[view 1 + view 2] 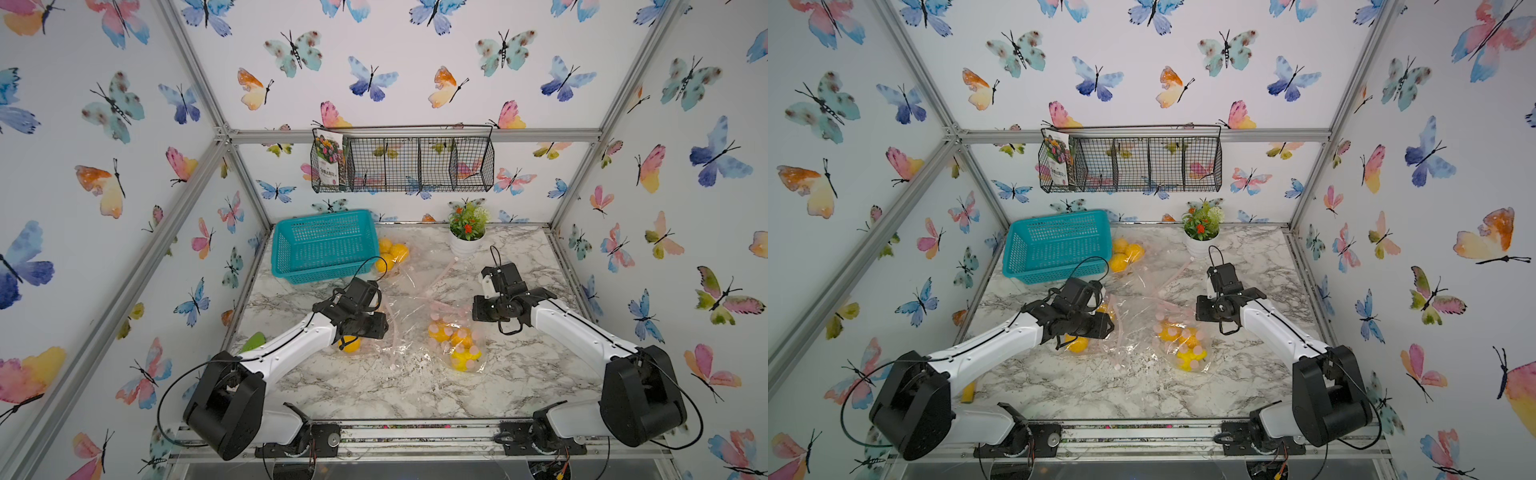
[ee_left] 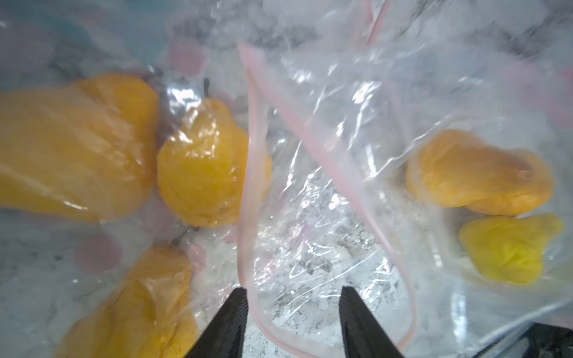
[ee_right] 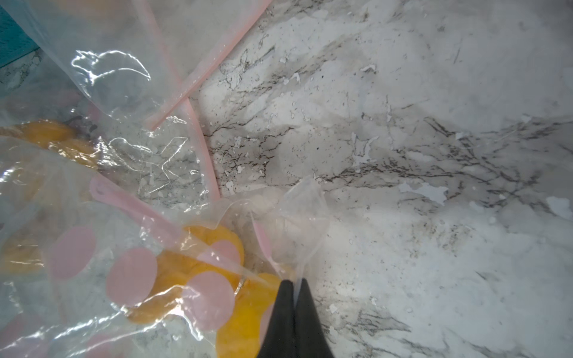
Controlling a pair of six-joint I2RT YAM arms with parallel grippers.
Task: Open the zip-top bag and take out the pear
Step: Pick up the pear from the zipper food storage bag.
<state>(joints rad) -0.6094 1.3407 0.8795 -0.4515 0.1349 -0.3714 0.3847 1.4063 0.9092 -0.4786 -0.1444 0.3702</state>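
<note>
We judged the zip-top bag (image 3: 305, 204) limp and slippery, best pinched at its rim: right fingers (image 3: 310, 322) clamped its film, left fingers (image 2: 359, 322) stood apart.

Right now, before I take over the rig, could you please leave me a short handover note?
Left pincer: open above the clear bag, at its pink zip rim, gripping nothing.
Right pincer: shut on a film corner of the dotted bag.
Pears: those visible lie inside bags on the table.
Done: clear bag's mouth looks parted.
To do: no pear is out yet; lift one out.
</note>
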